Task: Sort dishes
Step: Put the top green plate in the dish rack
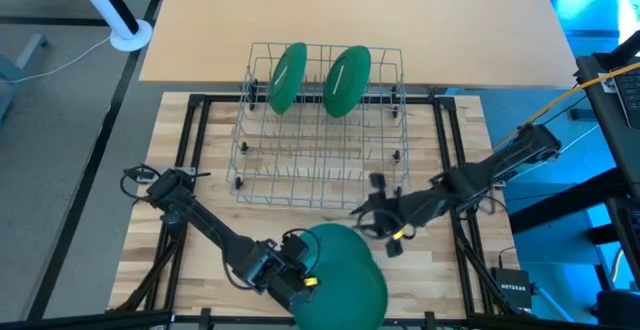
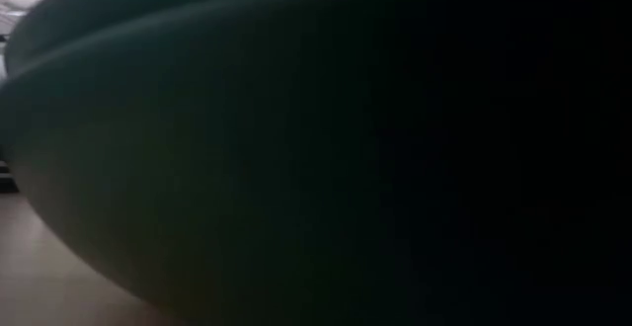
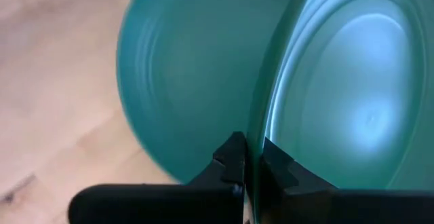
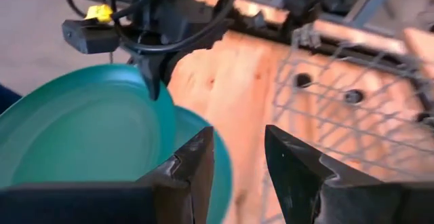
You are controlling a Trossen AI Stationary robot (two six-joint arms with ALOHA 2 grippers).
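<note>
Jaws of your left gripper (image 3: 252,163) pinch the rim of the top plate (image 1: 345,265), tipping it off the stack by the wire rack (image 1: 320,135) for slotting, while your right gripper (image 4: 237,159) waits nearby, jaws apart and empty.

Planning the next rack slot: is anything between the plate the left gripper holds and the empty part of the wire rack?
Possibly. The right gripper, jaws open and empty, hangs by the wire rack's near right corner, between the plate clamped in the left gripper and the rack. The rack's near rows look free.
</note>
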